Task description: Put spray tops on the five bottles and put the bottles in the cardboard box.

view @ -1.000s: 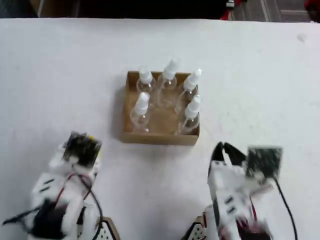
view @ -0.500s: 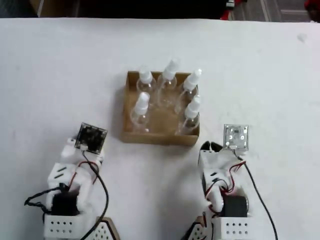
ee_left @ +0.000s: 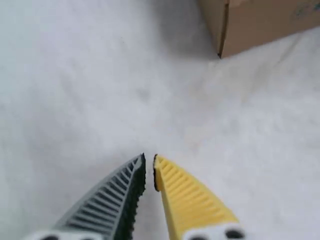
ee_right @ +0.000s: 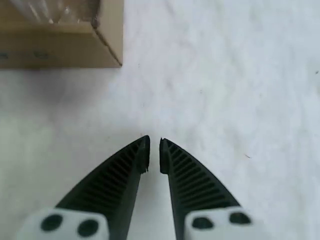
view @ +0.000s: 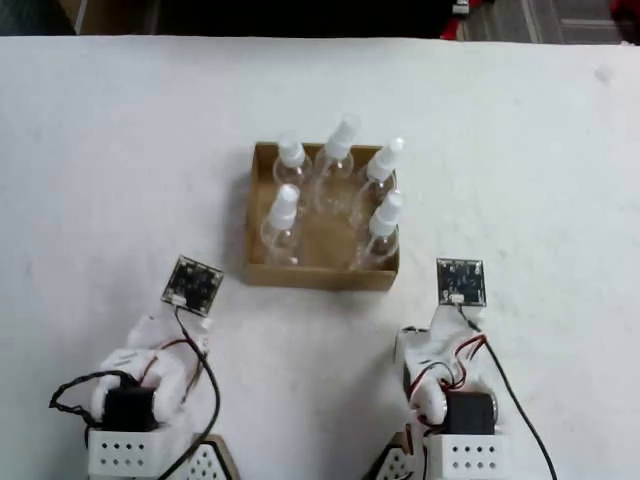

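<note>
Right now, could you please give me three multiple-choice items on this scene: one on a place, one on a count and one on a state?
1. Where do the bottles stand?
A. on the bare table
B. inside the cardboard box
C. in a gripper

2. How many bottles carry spray tops?
A. three
B. four
C. five

3. How is the left gripper?
A. shut, holding nothing
B. wide open
C. shut on a bottle

Key: B, all stand within the box walls; C, each of the five shows a white top; A, its fingers nearly touch with nothing between.
</note>
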